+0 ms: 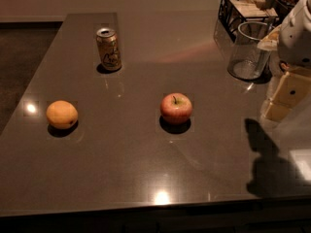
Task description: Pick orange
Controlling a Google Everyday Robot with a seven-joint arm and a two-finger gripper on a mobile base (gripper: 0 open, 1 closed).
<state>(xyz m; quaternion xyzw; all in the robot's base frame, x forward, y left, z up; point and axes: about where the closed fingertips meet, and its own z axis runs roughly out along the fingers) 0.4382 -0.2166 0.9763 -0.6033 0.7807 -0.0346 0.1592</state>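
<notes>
The orange is round and yellow-orange and sits on the dark countertop at the left, near the left edge. My gripper hangs at the far right of the view, above the counter's right side, far from the orange and holding nothing that I can see. Its shadow falls on the counter below it. A red apple with a stem stands in the middle, between the orange and the gripper.
A drink can stands upright at the back left. A clear glass container and a black wire basket stand at the back right, close to my arm. The counter's front edge runs along the bottom.
</notes>
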